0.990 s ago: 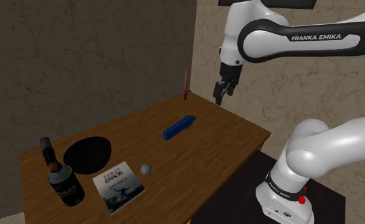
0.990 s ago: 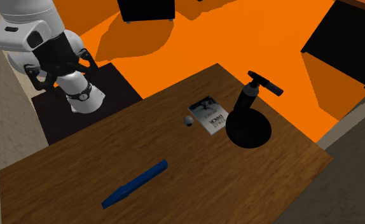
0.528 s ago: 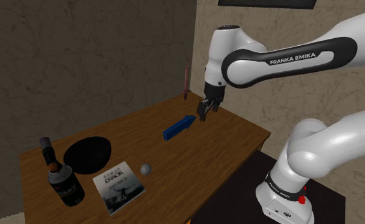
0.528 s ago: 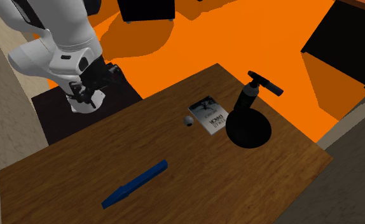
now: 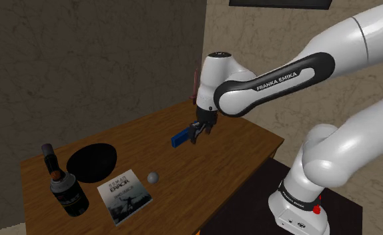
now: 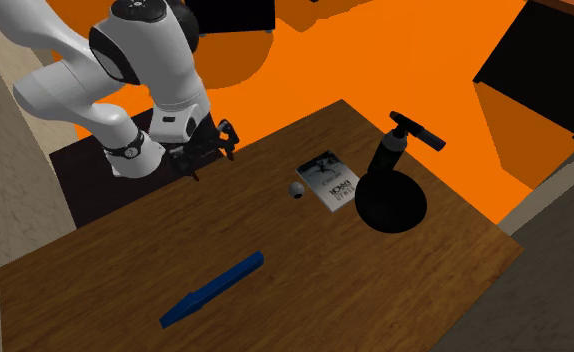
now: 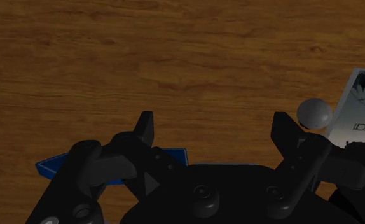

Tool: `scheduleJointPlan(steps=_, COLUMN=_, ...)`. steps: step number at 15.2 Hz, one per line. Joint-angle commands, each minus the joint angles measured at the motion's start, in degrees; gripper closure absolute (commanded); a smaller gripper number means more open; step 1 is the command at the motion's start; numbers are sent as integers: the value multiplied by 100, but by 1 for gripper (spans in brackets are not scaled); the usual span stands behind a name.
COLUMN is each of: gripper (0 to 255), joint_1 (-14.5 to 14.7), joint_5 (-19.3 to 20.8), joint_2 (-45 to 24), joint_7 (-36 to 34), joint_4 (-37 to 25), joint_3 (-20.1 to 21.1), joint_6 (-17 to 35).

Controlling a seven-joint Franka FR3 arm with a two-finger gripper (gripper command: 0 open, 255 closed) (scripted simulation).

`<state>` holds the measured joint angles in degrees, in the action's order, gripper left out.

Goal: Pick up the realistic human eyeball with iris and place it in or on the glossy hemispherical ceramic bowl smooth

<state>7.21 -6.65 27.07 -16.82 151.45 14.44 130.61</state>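
The eyeball [image 5: 153, 177] is a small grey-white ball lying on the wooden table [image 5: 243, 143] beside a book. In the second exterior view the eyeball [image 6: 296, 188] rests just off the book's corner. The bowl [image 5: 92, 162] is black and glossy, and the bowl [image 6: 390, 203] stands past the book from the ball. My gripper [image 5: 198, 130] hangs open above the table, on the stand's side of the blue piece and well away from the eyeball. From the side the gripper [image 6: 212, 165] hovers at the table's edge nearest the stand. In the wrist view the gripper [image 7: 213, 130] holds nothing, and the eyeball [image 7: 314, 113] lies just beyond one finger.
A dark bottle [image 5: 63, 187] stands next to the bowl, and a book [image 5: 123, 197] lies flat by the eyeball. A long blue piece [image 6: 212, 289] lies on the table. A thin reddish rod [image 5: 195, 83] stands at the table's far corner. Walls close two sides.
The arm has swung down and towards the shoulder view's left, bringing the open gripper from high beside the table to above the table on the stand's side of the blue piece. Nothing on the table moved.
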Motion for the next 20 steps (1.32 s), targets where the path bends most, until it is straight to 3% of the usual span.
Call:
scheduleJointPlan(steps=1, gripper=0, joint_1=45, joint_5=-72, joint_2=-425, joint_7=-164, joint_4=-34, joint_3=152, joint_6=480)
scheduleJointPlan(steps=5, gripper=0, joint_1=92, joint_5=-88, joint_2=-1272, joint_7=-515, joint_4=-223, joint_3=446, joint_6=1290)
scheduleJointPlan(steps=9, gripper=0, joint_1=95, joint_5=139, joint_2=-2177, joint_7=-985, joint_4=-544, joint_3=718, joint_6=2021)
scheduleJointPlan(steps=14, gripper=0, joint_1=212, joint_5=881, joint_2=-3345, joint_7=-1840, joint_4=-1122, joint_3=840, joint_6=2756)
scheduleJointPlan(steps=17, gripper=0, joint_1=477, joint_5=1405, joint_2=-4018, joint_7=-2389, joint_4=-1563, joint_3=689, joint_6=3076)
scheduleJointPlan(steps=20, gripper=0, joint_1=617, joint_5=1615, joint_2=-4278, joint_7=-2544, joint_4=-1641, joint_3=525, joint_6=3249)
